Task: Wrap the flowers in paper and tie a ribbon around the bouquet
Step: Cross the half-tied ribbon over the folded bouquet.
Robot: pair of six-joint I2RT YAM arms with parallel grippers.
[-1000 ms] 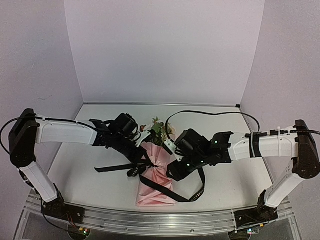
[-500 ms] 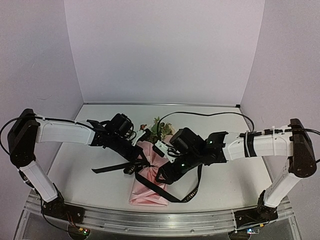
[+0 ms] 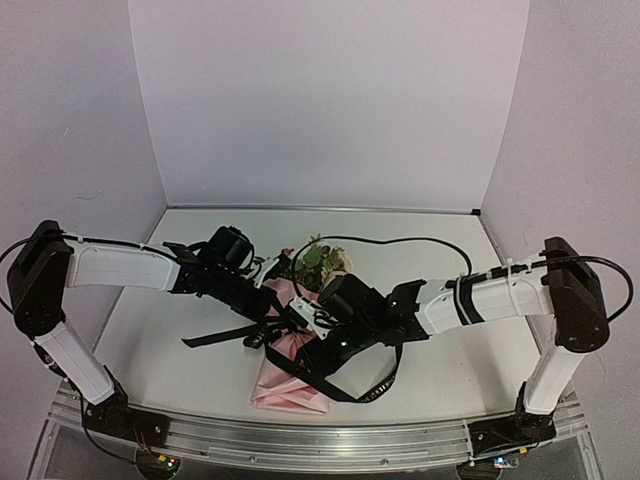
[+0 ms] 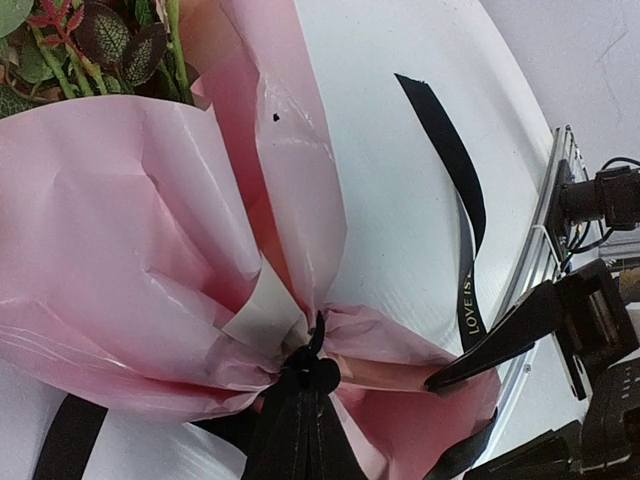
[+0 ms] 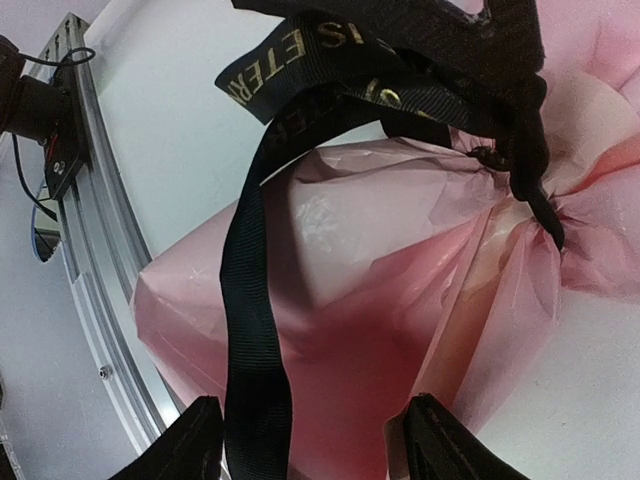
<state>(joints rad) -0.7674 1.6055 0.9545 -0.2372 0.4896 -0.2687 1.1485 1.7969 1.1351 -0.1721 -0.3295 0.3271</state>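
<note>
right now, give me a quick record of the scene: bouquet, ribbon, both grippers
bouquet: pink paper cone lying on the table, flowers at the far end
ribbon: black, cinched around the paper's waist, loose ends trailing on the table
left gripper: shut on the ribbon at the knot
right gripper: open over the cone's lower paper, a ribbon strand between its fingers
</note>
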